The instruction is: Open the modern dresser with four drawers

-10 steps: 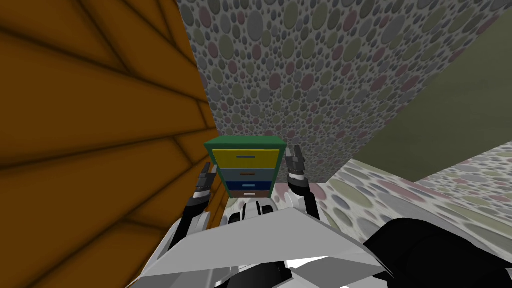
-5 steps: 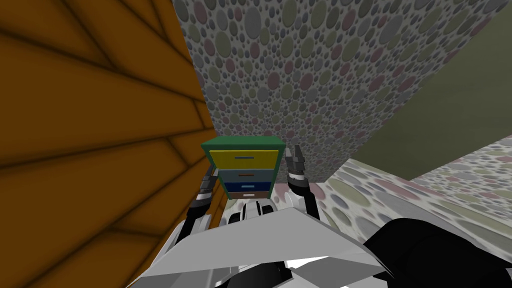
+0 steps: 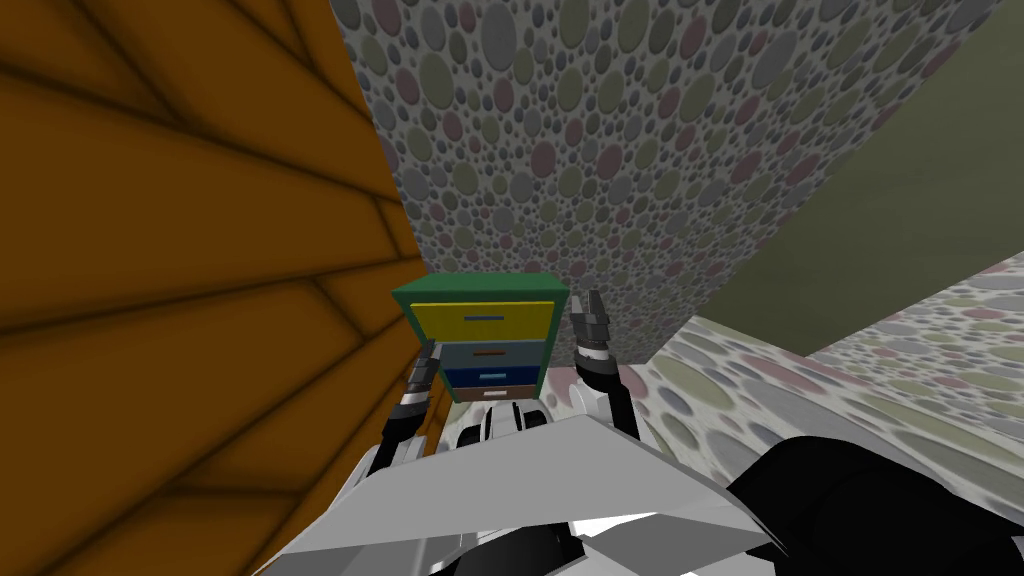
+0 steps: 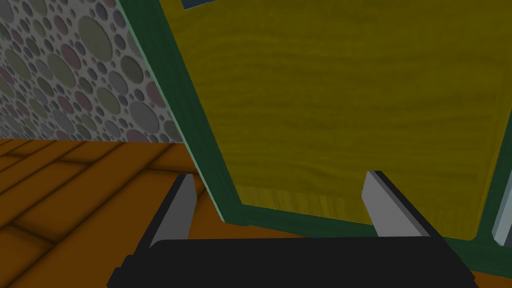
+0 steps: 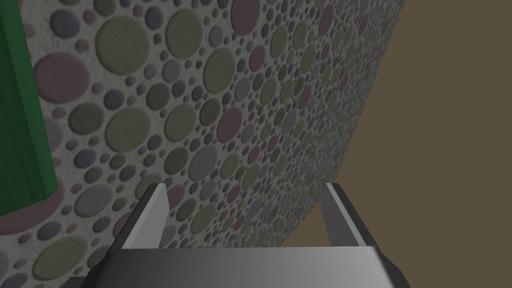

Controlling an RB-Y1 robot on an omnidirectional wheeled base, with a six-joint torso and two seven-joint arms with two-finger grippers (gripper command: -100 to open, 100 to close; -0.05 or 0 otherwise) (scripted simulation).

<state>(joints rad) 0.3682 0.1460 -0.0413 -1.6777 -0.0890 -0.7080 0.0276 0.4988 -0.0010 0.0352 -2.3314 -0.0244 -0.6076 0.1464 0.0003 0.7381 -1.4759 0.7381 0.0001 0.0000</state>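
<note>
Nearest to you, in the left wrist view, the left gripper [image 4: 280,175] is spread wide with nothing between its fingers [image 4: 182,202]. One blade stands in front of the orange plank surface [image 4: 75,180], just outside the dresser's green frame [image 4: 170,85]. The other blade stands in front of the yellow top drawer front [image 4: 350,100]. You cannot tell whether either blade touches the dresser. The frame's corner lies between the two blades.

In the right wrist view, the right gripper [image 5: 246,185] is also wide open and empty. It faces the dotted wall [image 5: 200,100], with the dresser's green side [image 5: 20,125] off beyond one finger and a plain brown surface [image 5: 450,125] beyond the other.

In the head view, both grippers sit just below the frame's centre. The left gripper [image 3: 425,362] is at the dresser's lower left edge, beside the grey-blue second drawer [image 3: 495,352]. The right gripper [image 3: 592,310] is upright just to the right of the dresser [image 3: 480,288], level with the yellow drawer [image 3: 485,322].

The dresser stands at centre frame. From the top, its drawers are yellow, grey-blue, dark blue [image 3: 490,375] and brown [image 3: 492,393], each with a small bar handle.

Behind the dresser, the dotted wall [image 3: 620,150] fills the upper middle. Orange planks [image 3: 180,250] cover the left half, and a plain olive wall [image 3: 900,230] runs along the right.
</note>
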